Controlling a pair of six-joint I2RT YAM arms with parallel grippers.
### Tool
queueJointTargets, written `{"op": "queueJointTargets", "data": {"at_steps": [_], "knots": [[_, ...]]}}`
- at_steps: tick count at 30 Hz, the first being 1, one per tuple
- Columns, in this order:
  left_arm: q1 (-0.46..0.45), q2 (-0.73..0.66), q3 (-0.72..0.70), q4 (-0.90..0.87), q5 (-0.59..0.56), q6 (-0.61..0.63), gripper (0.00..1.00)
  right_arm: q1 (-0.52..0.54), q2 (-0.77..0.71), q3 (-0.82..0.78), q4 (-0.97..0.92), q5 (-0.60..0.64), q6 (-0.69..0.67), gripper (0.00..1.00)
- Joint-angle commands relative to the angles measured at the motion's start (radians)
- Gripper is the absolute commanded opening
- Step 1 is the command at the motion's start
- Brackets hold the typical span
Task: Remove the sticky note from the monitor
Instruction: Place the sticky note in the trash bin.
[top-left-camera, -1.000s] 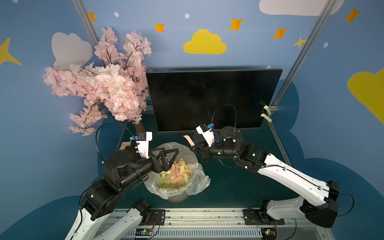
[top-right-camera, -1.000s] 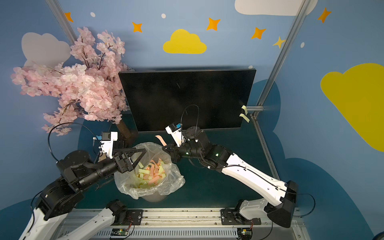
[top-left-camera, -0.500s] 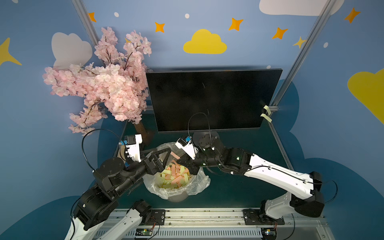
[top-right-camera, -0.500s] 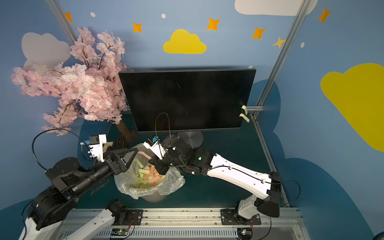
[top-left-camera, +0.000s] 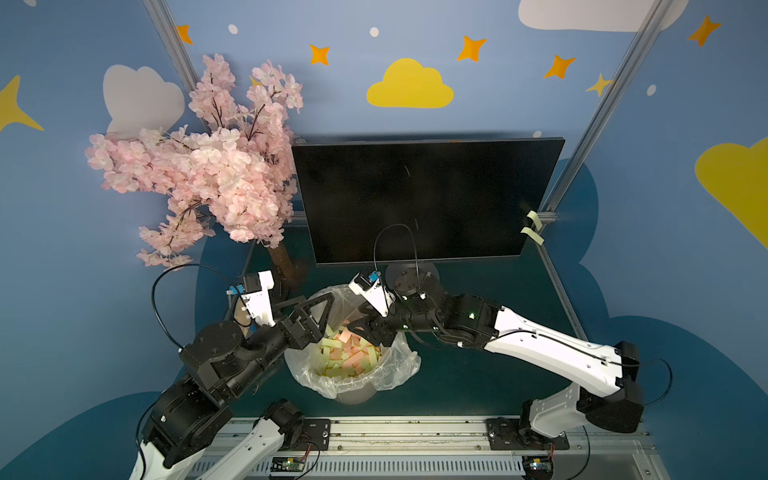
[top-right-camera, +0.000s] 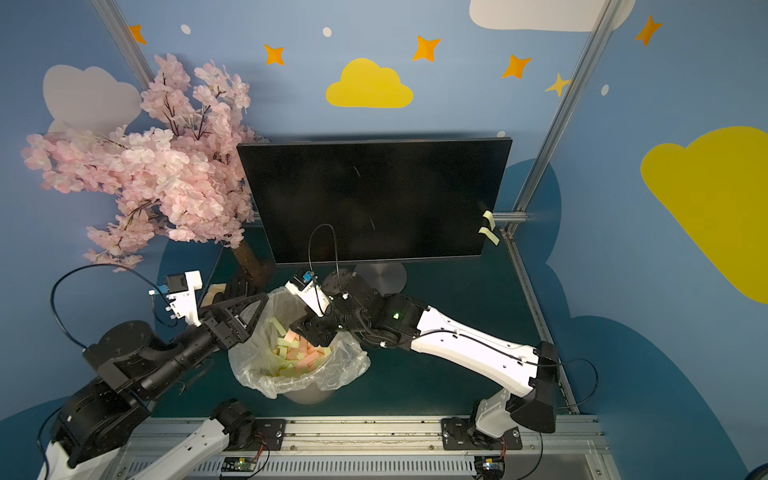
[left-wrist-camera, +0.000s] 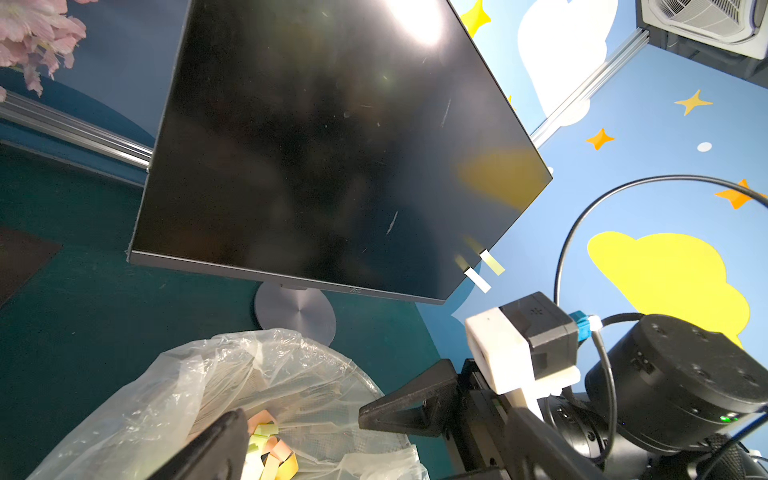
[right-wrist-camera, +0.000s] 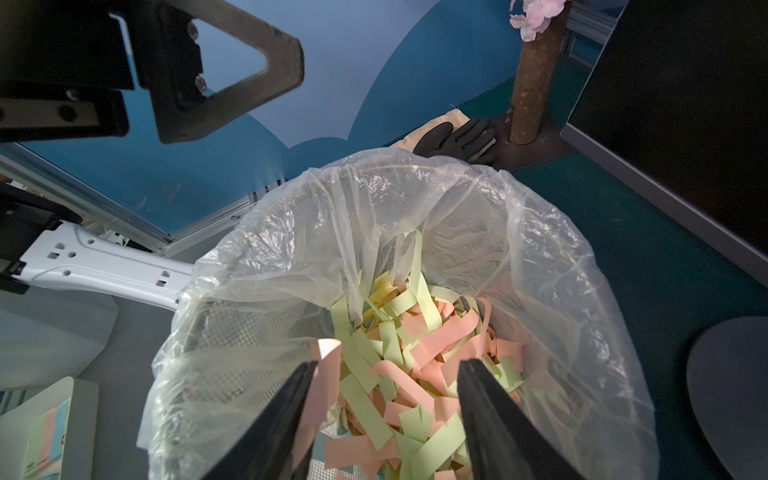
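Two pale sticky notes (top-left-camera: 533, 227) stick out from the right edge of the monitor (top-left-camera: 424, 199), near its lower corner, in both top views. A bin (top-left-camera: 401, 365) lined with a clear bag stands just in front of the monitor's round base (top-left-camera: 409, 277), and it holds many yellow and pink strips. The right claw (top-left-camera: 365, 330) hangs over the bin on the side nearer the monitor. The left claw (top-left-camera: 320, 313) is at the bin's rim, farther from the base, with its jaws spread wide and nothing between them. Before the monitor's right half, a broad piece of green table (top-left-camera: 498, 291) lies open up to the metal side rail (top-left-camera: 559, 291). A pink blossom tree (top-left-camera: 208, 174) crowds the monitor's left edge.

In the left wrist view, the monitor's lower edge stands above the table. The small logo (left-wrist-camera: 356, 291) on this edge is too small to read.

In the right wrist view, the right claw (right-wrist-camera: 388, 399) has its jaws apart above the strips. A pink sticky note (right-wrist-camera: 328, 370) clings to one finger only, and the other finger is bare. A black glove (right-wrist-camera: 457, 139) lies at the foot of the tree trunk (right-wrist-camera: 532, 83), near the monitor's corner. The print on a pad of notes (right-wrist-camera: 45, 428), well apart from the monitor, cannot be read.
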Motion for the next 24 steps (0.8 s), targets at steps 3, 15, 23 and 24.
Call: {"op": "queueJointTargets", "data": {"at_steps": [3, 15, 23, 24], "knots": [[0.004, -0.002, -0.013, 0.005, -0.013, 0.0, 1.0, -0.008, -0.05, -0.044, 0.07, 0.086, 0.003, 0.73], [0.004, 0.01, -0.041, -0.01, 0.007, -0.008, 1.0, -0.001, 0.006, 0.08, -0.101, 0.188, -0.066, 0.81], [0.004, 0.009, -0.056, -0.015, 0.008, -0.018, 1.0, -0.027, -0.005, 0.064, -0.126, 0.161, -0.08, 0.82], [0.004, 0.009, -0.056, -0.014, 0.008, -0.018, 1.0, -0.027, 0.004, 0.071, -0.141, 0.126, -0.084, 0.82]]}}
